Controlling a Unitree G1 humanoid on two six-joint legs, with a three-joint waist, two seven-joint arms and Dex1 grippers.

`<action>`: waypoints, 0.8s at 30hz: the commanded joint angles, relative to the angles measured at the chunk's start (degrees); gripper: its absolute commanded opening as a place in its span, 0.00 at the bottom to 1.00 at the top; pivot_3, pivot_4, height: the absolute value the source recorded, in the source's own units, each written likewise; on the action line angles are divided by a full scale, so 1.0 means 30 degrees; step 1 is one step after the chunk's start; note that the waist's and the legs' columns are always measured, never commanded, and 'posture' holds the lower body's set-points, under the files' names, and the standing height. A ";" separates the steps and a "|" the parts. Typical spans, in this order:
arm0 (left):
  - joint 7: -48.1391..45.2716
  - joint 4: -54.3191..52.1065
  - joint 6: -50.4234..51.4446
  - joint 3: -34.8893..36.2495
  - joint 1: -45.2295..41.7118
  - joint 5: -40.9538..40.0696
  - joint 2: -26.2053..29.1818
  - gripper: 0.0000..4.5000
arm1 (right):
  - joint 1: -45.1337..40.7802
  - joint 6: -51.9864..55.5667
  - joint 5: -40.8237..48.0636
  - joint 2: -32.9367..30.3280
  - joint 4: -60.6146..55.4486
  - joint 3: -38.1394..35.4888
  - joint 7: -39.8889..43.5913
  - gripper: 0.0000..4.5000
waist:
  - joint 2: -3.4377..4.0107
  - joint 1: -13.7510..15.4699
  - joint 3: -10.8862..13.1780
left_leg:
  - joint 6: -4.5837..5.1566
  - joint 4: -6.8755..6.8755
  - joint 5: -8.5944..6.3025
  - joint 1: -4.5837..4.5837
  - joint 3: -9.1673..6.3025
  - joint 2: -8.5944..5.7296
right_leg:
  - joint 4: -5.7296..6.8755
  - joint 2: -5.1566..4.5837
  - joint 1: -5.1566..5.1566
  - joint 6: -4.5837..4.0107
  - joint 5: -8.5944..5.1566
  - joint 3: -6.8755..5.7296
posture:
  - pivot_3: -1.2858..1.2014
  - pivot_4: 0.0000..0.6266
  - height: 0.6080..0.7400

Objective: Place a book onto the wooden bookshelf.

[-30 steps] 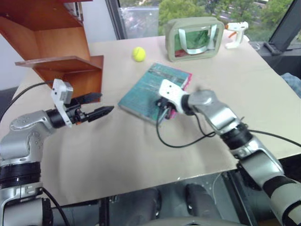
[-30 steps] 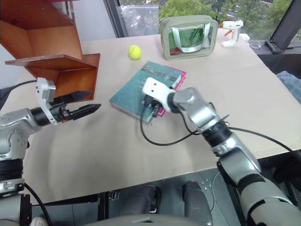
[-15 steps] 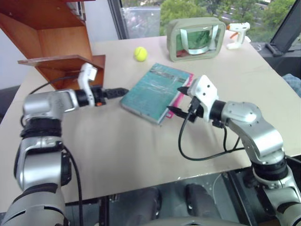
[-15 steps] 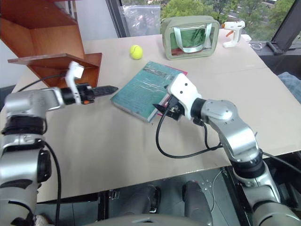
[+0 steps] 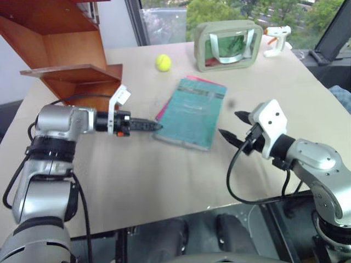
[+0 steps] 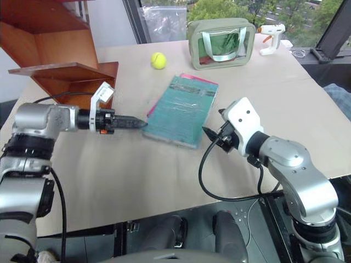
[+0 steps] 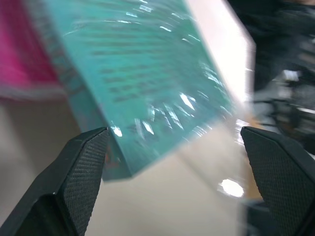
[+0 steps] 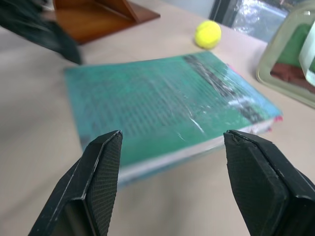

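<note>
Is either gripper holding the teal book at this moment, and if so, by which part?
Neither. The left gripper and right gripper are both open beside the book, which lies flat on the table.

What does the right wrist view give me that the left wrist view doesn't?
Right wrist adds: the tennis ball, the wooden bookshelf's foot and a green bag beyond the book. Left wrist adds: the book's corner close to a finger of the open left gripper. Shared: the book flat on the table, a pink book under it.
</note>
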 commanded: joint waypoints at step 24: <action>0.2539 1.2485 -0.1598 0.1451 -0.5855 0.1771 -0.5177 1.00 | 0.1646 -0.1736 0.8572 -0.1857 -0.4447 -0.4678 0.0138 0.74 | -0.0028 0.0516 0.0002 | 0.0007 0.0062 -0.0004 -0.0009 -0.0012 -0.0023 | 0.0003 -0.0014 0.0036 0.0003 0.0002 -0.0025 | 0.52 0.24 1.00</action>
